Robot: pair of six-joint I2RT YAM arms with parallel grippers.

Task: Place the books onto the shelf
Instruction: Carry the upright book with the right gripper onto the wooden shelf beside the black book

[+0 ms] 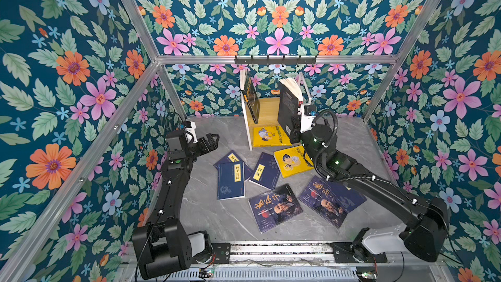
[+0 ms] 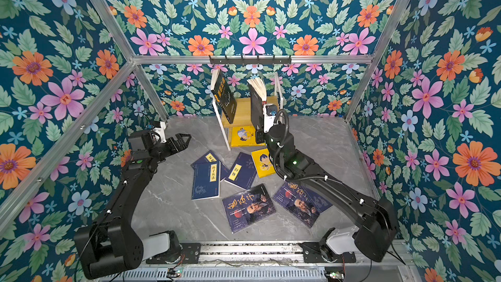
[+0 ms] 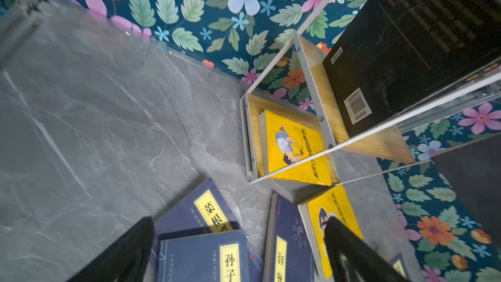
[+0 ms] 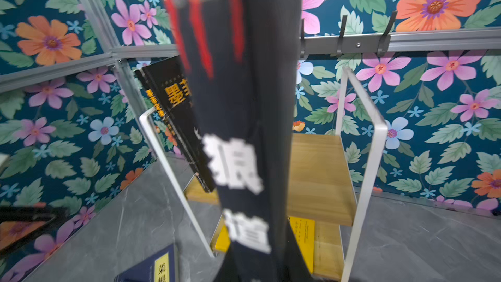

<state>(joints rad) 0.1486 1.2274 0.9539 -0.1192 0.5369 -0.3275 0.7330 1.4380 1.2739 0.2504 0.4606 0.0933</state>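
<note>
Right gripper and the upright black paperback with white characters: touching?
Touching. In both top views the right gripper is shut on the bottom edge of the black paperback with white characters, holding it upright.

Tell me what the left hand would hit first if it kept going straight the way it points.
Most likely the shelf: the open left hand aims at its near white side frame. Height is unclear; tilted down, it would meet the navy books first.
</note>
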